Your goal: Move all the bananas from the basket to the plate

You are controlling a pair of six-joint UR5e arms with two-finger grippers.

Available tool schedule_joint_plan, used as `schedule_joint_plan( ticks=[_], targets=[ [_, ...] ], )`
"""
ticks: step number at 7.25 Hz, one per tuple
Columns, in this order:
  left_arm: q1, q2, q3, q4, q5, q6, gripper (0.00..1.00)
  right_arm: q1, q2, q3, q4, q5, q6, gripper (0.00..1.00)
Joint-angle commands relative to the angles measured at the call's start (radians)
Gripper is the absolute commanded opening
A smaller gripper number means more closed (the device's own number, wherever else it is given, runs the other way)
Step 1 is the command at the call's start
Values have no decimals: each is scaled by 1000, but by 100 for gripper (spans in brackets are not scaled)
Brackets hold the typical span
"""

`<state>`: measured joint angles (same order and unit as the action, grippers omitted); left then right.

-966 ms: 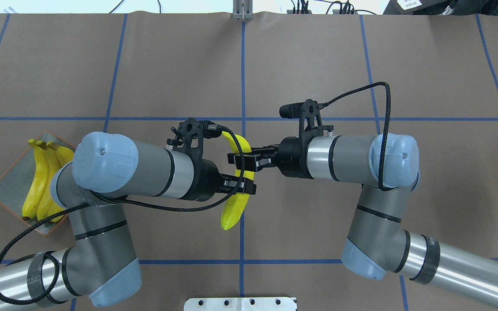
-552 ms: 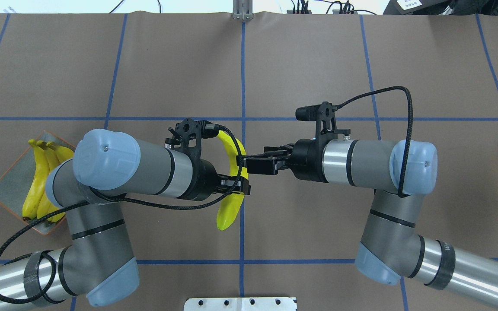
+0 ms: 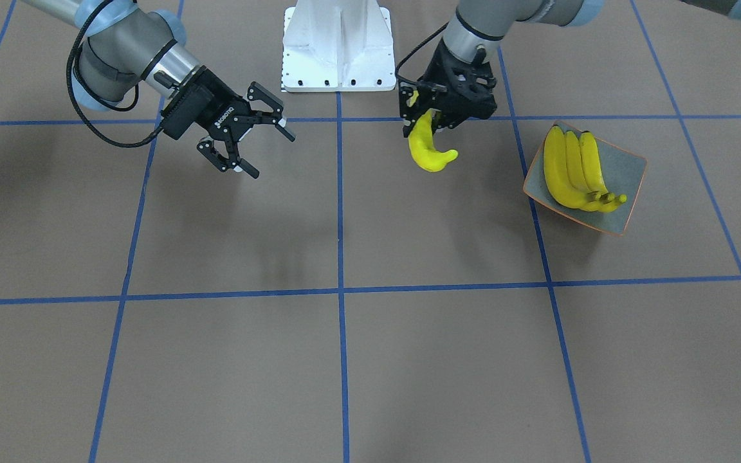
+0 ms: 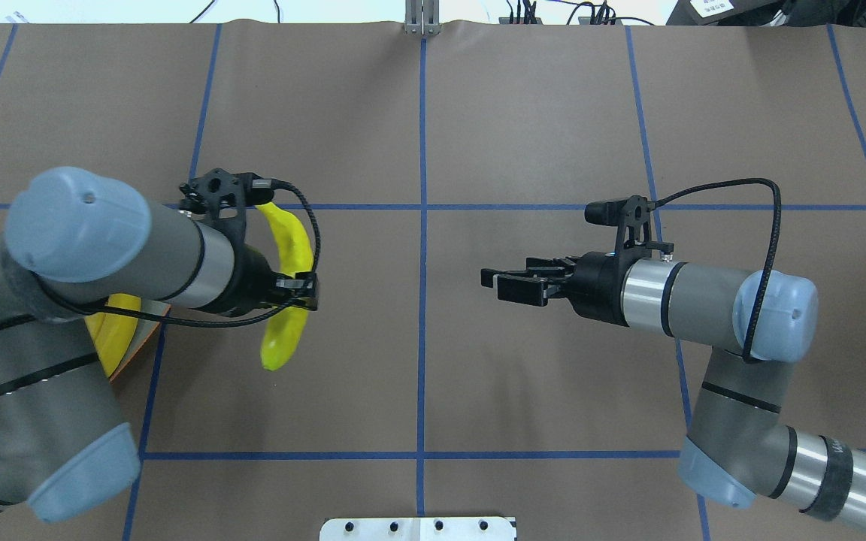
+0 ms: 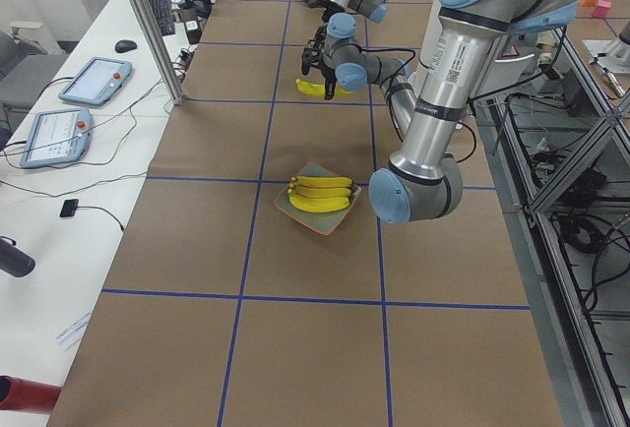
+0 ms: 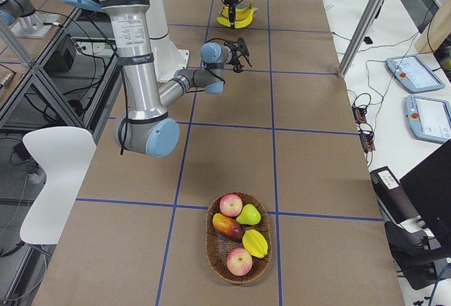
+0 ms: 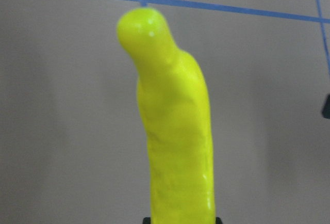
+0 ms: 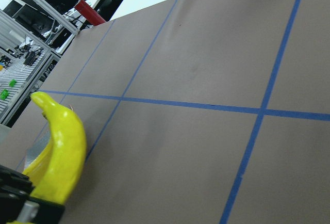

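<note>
Near plate (image 3: 629,168) w/ 3 bananas (image 3: 573,170), left jaws grip 4th banana (image 3: 425,151) mid-air; right jaws spread wide, well apart.

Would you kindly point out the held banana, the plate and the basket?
held banana (image 3: 425,151), front-facing view, lower curved body.
plate (image 3: 628,168), front-facing view, bare grey surface.
basket (image 6: 208,241), right exterior view, left rim.

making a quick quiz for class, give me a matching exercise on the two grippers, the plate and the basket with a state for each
1 left gripper
2 right gripper
3 plate
4 basket

A open, empty
B three bananas on it
C shut on a banana
D other fruit, no banana seen

Pairs: 1-C, 2-A, 3-B, 4-D
</note>
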<state>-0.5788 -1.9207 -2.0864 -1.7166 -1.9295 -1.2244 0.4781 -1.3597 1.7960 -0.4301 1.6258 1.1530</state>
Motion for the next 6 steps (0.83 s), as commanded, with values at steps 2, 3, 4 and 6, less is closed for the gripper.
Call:
schedule_joint_plan(
  ticks=[2,3,4,6],
  targets=[
    [-240,263,-50,18,-133,214,0,49,-120,-6,1,-29,-3,100],
    [-322,340,-46,18,-161,308,0,68,-128,-10,-1,-27,-1,100],
    [-372,398,-22,17,-163,439,0,82,-145,-12,-1,-32,-1,100],
    [-398,408,66,12,-163,494,0,89,-150,-13,-2,-35,1,100]
  ],
)
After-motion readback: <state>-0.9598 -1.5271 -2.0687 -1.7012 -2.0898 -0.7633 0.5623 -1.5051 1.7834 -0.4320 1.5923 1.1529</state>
